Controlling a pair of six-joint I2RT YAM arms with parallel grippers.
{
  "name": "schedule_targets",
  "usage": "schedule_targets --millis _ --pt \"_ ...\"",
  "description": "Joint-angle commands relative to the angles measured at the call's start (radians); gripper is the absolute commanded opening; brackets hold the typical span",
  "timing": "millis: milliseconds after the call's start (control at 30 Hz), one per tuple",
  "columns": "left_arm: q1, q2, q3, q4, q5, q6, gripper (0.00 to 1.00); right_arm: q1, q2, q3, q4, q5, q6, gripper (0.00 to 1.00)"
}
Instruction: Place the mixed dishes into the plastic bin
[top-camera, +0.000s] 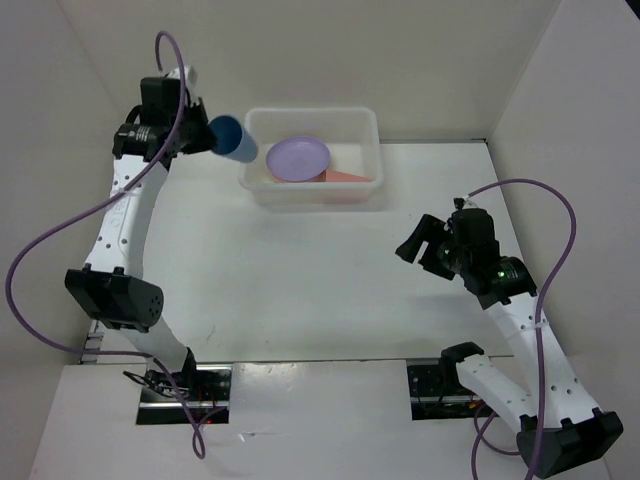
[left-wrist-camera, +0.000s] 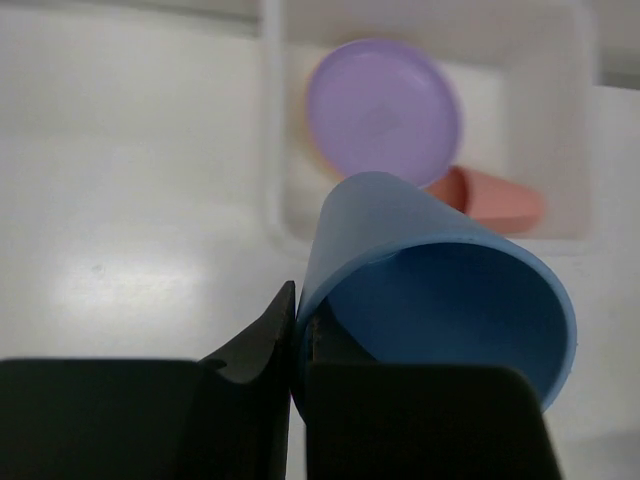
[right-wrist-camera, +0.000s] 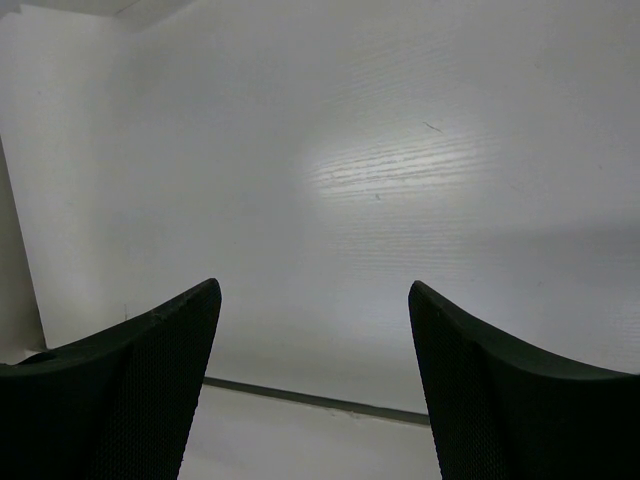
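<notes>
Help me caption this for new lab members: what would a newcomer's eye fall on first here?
The blue cup, pinched by its wall in the left gripper and held on its side at the bin's left edge. Next, the purple plate inside the bin, lying over a reddish dish. The right gripper hangs open over the table, holding nothing.

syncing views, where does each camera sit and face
Top external: above and behind the robot, looking down at the table; both arms show.
Left wrist: on the left hand, facing the bin past the held blue cup; fingers show.
Right wrist: on the open right hand, facing the table; fingers show.
Shared: top and left wrist both show the purple plate.
</notes>
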Motion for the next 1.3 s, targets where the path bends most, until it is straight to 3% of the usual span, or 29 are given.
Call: schedule_targets --millis 0,200,333,500,833,1067,1200,1267 --pt "-0.093 0.074 0.142 -0.009 0.046 -0.043 0.00 -0.004 -0.001 -0.006 0.051 0.017 0.005 0.81" --pt "-0.230 0.330 0.384 -0.033 -0.018 -0.052 0.00 -0.004 -0.021 -0.006 0.042 0.037 0.015 0.81" --pt "-0.273 0.531 0.640 -0.111 -0.064 -0.043 0.00 -0.004 -0.030 -0.006 0.042 0.046 0.026 0.81" --pt "-0.282 0.849 1.177 -0.311 -0.095 -0.052 0.00 -0.004 -0.030 -0.006 0.042 0.056 0.035 0.81" --pt "-0.272 1.000 1.190 -0.319 -0.040 -0.062 0.01 0.005 -0.030 -0.006 0.042 0.066 0.035 0.81" --pt "-0.272 1.040 1.208 -0.328 -0.021 -0.062 0.15 0.005 -0.030 -0.006 0.042 0.066 0.044 0.81" --pt "-0.262 1.029 1.208 -0.328 -0.012 -0.062 0.24 0.005 -0.030 -0.006 0.042 0.066 0.044 0.81" --pt "-0.262 1.018 1.197 -0.328 -0.012 -0.062 0.47 0.005 -0.030 -0.006 0.042 0.066 0.044 0.81"
